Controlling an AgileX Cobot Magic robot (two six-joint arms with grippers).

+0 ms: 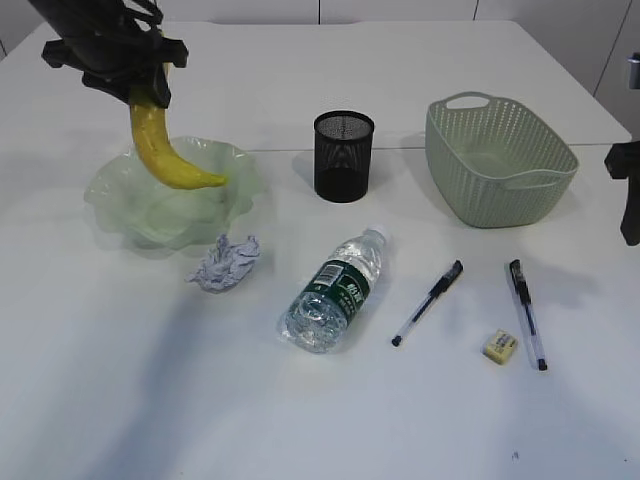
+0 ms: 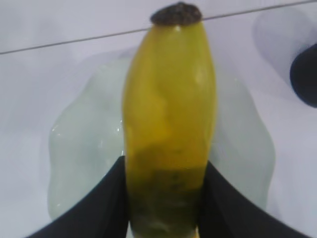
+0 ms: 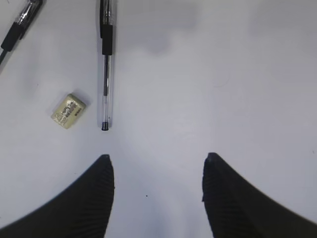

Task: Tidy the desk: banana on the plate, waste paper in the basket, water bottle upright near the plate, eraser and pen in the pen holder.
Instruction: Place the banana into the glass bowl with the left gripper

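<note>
We see the banana (image 2: pixel 168 114) clenched by our left gripper (image 1: pixel 140 85), hanging above the plate (image 1: pixel 110 195) for lowering; our right gripper (image 3: pixel 157 173) waits spread, empty.

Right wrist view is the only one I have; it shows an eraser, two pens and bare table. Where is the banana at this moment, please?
Observer: The left gripper holds the banana around its middle, hanging over the green plate.
Operator: Does it touch the plate?
Observer: Its lower tip is at the plate's inside; I cannot tell contact.
Operator: Is the paper in the basket?
Observer: No, the crumpled paper lies on the table in front of the plate; the basket looks empty.
Operator: And the bottle?
Observer: The bottle lies on its side.
</note>
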